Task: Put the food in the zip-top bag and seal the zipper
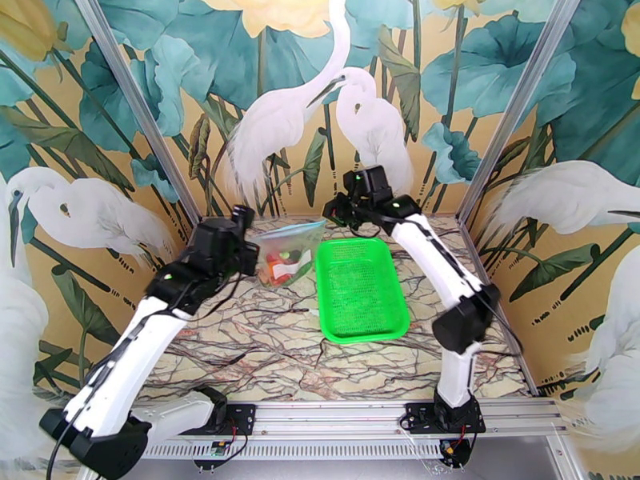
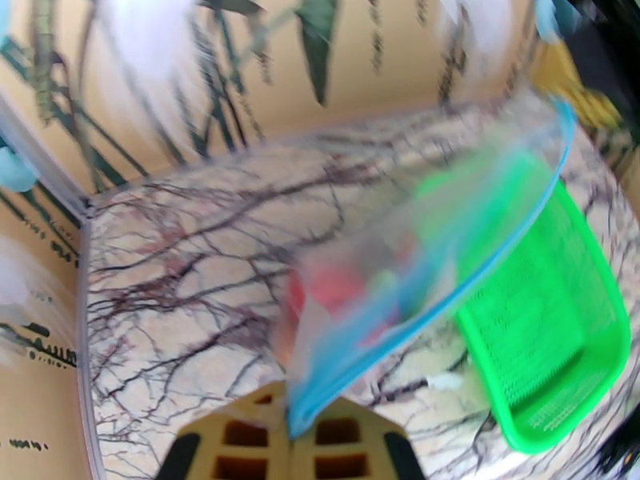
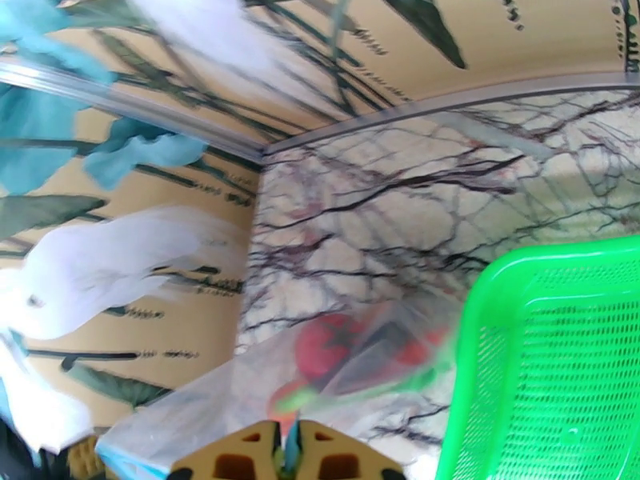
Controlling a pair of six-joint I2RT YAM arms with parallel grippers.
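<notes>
Heron-painted walls (image 1: 104, 106) enclose the marble bench (image 1: 256, 346), and the green basket (image 1: 360, 294) sits right of centre. Just left of it, 2 arms hold up the zip-top bag (image 1: 296, 238). The food (image 1: 284, 267) inside shows only as blurred red, orange and green shapes. The left gripper (image 2: 292, 430) has its jaws clamped on the zipper (image 2: 480, 262). The right gripper (image 3: 288, 454) has its jaws closed on the bag's edge.
</notes>
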